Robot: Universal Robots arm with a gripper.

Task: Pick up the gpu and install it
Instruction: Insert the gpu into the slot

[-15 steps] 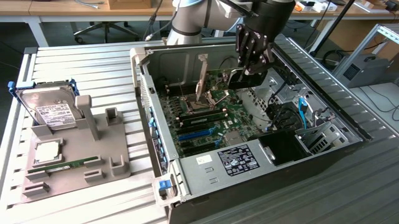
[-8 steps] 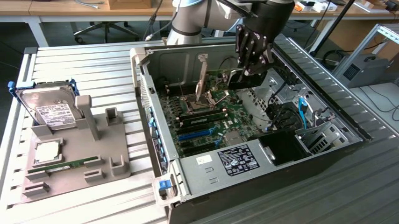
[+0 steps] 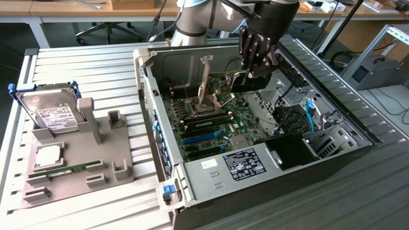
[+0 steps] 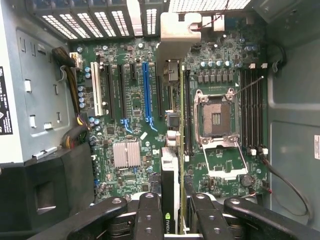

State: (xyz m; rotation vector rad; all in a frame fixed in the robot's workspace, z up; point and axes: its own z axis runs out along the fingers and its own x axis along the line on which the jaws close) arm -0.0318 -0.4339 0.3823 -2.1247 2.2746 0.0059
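The gpu (image 3: 246, 82) is a thin dark card hanging edge-down inside the open computer case (image 3: 153, 81), above the motherboard (image 3: 211, 124). My gripper (image 3: 259, 60) is shut on its upper edge. In the wrist view the gpu (image 4: 170, 175) runs edge-on between the two fingers (image 4: 150, 215), and its silvery bracket (image 4: 180, 30) points at the case's rear slot openings. The card hovers above the board, between the blue slot (image 4: 146, 90) and the open processor socket (image 4: 215, 117). I cannot tell whether its lower edge touches a slot.
A grey holder (image 3: 96, 163) on the slatted table at the exterior view's left carries a hard drive (image 3: 51, 112), a processor (image 3: 48, 155) and a green memory stick (image 3: 64, 168). The power supply (image 3: 243, 165) and cables (image 3: 310, 115) crowd the case's near side.
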